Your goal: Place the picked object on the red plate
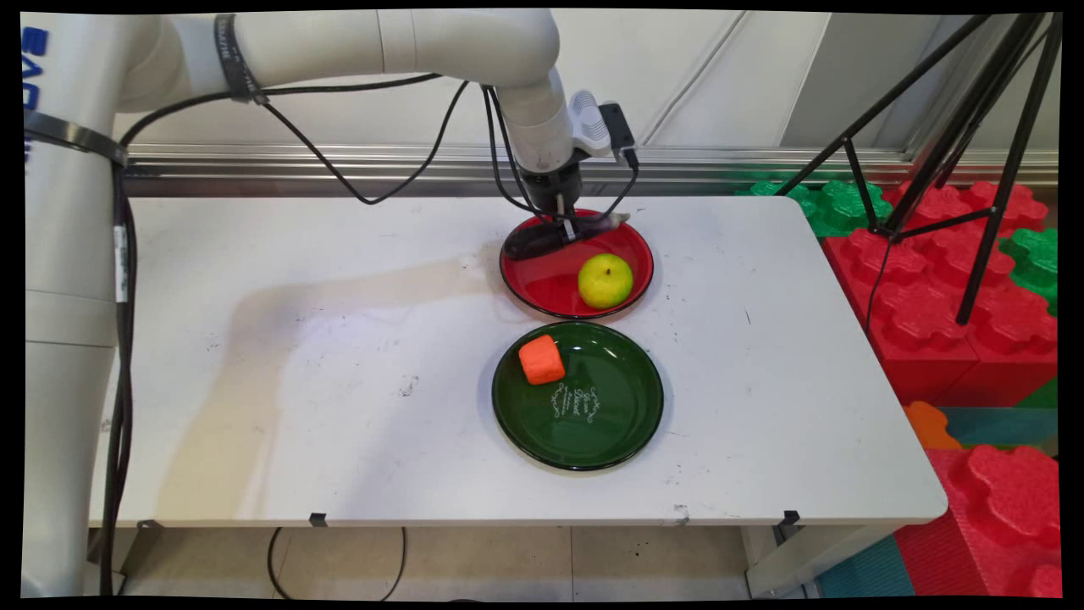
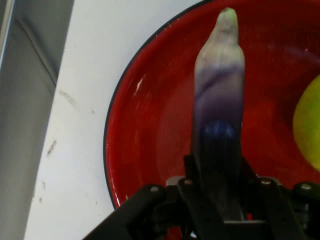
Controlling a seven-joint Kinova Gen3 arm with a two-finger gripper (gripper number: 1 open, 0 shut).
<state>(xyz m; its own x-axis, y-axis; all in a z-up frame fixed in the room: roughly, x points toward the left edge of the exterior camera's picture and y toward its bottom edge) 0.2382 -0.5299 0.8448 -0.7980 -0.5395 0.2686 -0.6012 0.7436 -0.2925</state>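
The hand (image 2: 218, 200) grips a purple eggplant (image 2: 218, 115) over the red plate (image 1: 542, 292), beside a yellow-green apple (image 1: 605, 280). Nearer, the green plate (image 1: 610, 424) holds an orange block (image 1: 541, 359). White desk (image 1: 296, 356); foam blocks (image 1: 974, 280) right of the plate.

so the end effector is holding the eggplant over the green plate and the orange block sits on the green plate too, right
Not quite. The end effector is shut on the eggplant over the red plate, beside the yellow-green apple, as both the main view and the hand view show. The orange block does sit on the green plate.
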